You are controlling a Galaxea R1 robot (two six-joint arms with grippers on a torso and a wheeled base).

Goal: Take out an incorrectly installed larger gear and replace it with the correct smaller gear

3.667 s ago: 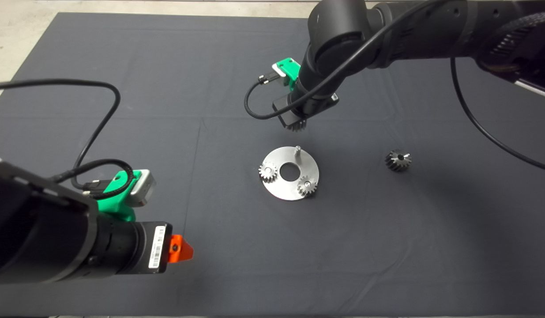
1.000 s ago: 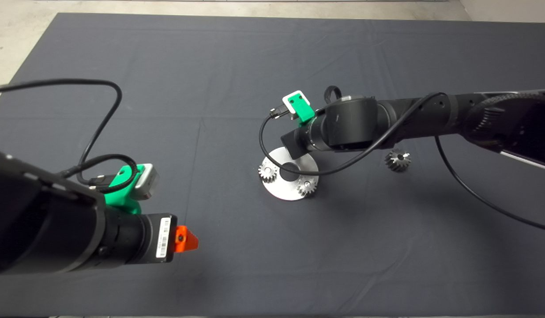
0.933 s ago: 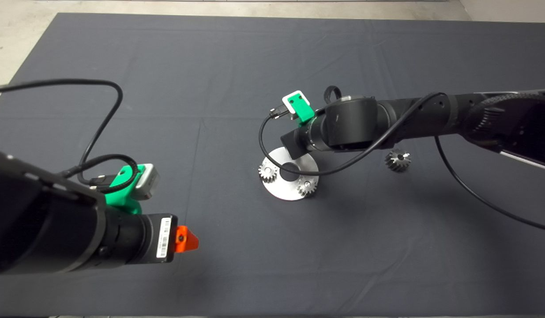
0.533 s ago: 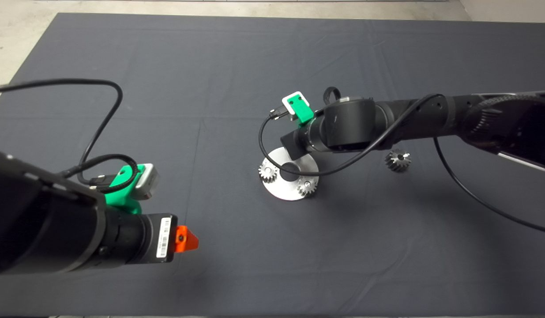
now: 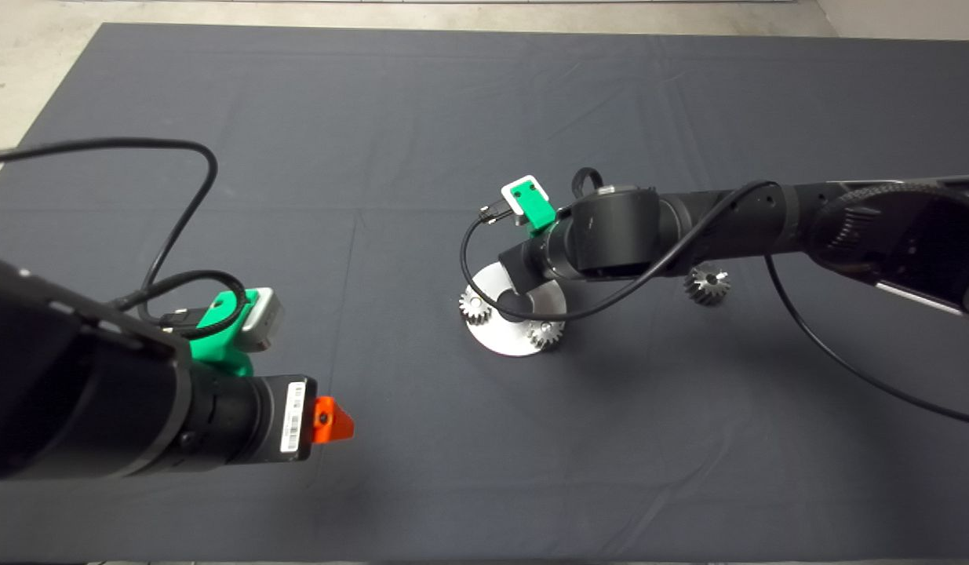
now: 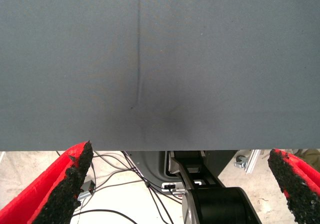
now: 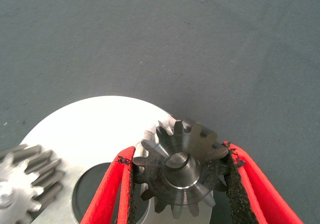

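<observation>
Now, left to right across the mat (image 5: 374, 118):

Left gripper (image 6: 180, 184): parked at the near left, fingers spread wide, nothing between them (its camera sees only bare mat and the floor beyond).

Disc (image 5: 500, 341): one round silver plate, mid-mat, with a centre hole.

Silver gears: two, one (image 5: 475, 306) on the disc's left edge, one (image 5: 545, 335) on its near right edge.

Right gripper (image 7: 180, 184): clamped on the smaller gear (image 7: 181, 171), one pad on either flank of the teeth.

Change: a few seconds ago the right arm held that gear high above the disc and a bare pin stood up from the plate; since then the arm has swung down low over the disc and crept a little lower in the last half second.

Meaning: the pin's tip now shows inside the gear's bore, so I'd judge the gear is on the pin; whether it is fully down I cannot tell. Letting go looks like the step left.

Larger gear (image 5: 707, 284): one, lying on the mat to the right, well apart from the disc, removal done.

Count: four gears in all, one disc, two grippers.
</observation>
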